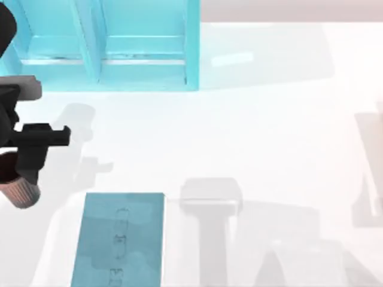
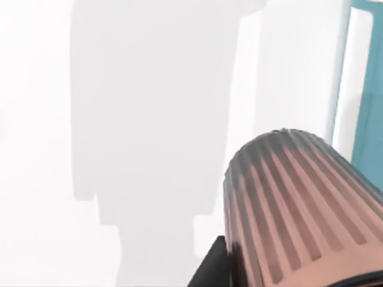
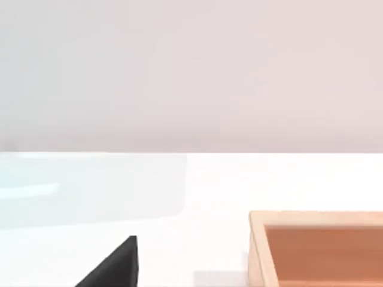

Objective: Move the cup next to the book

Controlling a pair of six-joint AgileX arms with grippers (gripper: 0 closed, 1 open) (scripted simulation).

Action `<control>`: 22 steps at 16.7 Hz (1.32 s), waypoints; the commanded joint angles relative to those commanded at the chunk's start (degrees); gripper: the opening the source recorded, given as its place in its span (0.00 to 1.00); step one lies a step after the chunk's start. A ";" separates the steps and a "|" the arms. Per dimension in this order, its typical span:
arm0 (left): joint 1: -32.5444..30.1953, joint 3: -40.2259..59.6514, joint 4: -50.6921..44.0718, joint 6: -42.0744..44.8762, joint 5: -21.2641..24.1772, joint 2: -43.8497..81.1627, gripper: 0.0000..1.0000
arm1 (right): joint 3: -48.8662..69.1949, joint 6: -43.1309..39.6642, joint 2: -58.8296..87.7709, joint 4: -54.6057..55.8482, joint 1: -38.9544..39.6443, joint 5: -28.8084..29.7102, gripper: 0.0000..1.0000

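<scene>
The cup [image 1: 23,194], pinkish-tan and ribbed, is at the table's far left with my left gripper [image 1: 17,174] shut on it. In the left wrist view the cup's ribbed wall [image 2: 299,209] is close up, with one black finger [image 2: 209,270] against its side. The cup casts a shadow on the table well apart from it, so it looks lifted. The teal book [image 1: 119,239] lies flat at the front, to the right of the cup, with a gap between them. A strip of the book [image 2: 368,89] also shows in the left wrist view. One dark fingertip [image 3: 114,266] of my right gripper is visible.
A large light-blue shelf unit [image 1: 108,42] stands at the back left. A wooden box [image 3: 323,248] sits on the table ahead of the right wrist camera. Arm shadows lie across the white table [image 1: 269,137].
</scene>
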 joint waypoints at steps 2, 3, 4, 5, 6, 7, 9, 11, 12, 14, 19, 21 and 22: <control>0.26 -0.02 0.24 0.16 0.03 0.33 0.00 | 0.00 0.00 0.00 0.00 0.00 0.00 1.00; 0.24 -0.79 1.00 0.14 0.08 0.42 0.00 | 0.00 0.00 0.00 0.00 0.00 0.00 1.00; 0.20 -2.06 2.32 0.12 0.09 0.51 0.00 | 0.00 0.00 0.00 0.00 0.00 0.00 1.00; 0.16 -3.71 4.10 0.09 0.06 0.63 0.00 | 0.00 0.00 0.00 0.00 0.00 0.00 1.00; 0.12 -5.40 6.26 0.06 0.03 0.89 0.00 | 0.00 0.00 0.00 0.00 0.00 0.00 1.00; 0.09 -7.20 8.85 0.03 0.08 1.14 0.00 | 0.00 0.00 0.00 0.00 0.00 0.00 1.00; 0.00 -10.90 13.07 0.00 0.02 1.39 0.00 | 0.00 0.00 0.00 0.00 0.00 0.00 1.00; -0.11 -12.81 14.93 -0.08 -0.02 2.01 0.00 | 0.00 0.00 0.00 0.00 0.00 0.00 1.00; -0.12 -12.94 15.04 -0.09 0.00 2.10 0.00 | 0.00 0.00 0.00 0.00 0.00 0.00 1.00; -0.12 -12.94 15.04 -0.09 0.00 2.10 0.00 | 0.00 0.00 0.00 0.00 0.00 0.00 1.00; -0.12 -12.94 15.04 -0.09 0.00 2.10 0.30 | 0.00 0.00 0.00 0.00 0.00 0.00 1.00; -0.12 -12.94 15.04 -0.09 0.00 2.10 0.45 | 0.00 0.00 0.00 0.00 0.00 0.00 1.00; -0.12 -12.94 15.04 -0.09 0.00 2.10 0.53 | 0.00 0.00 0.00 0.00 0.00 0.00 1.00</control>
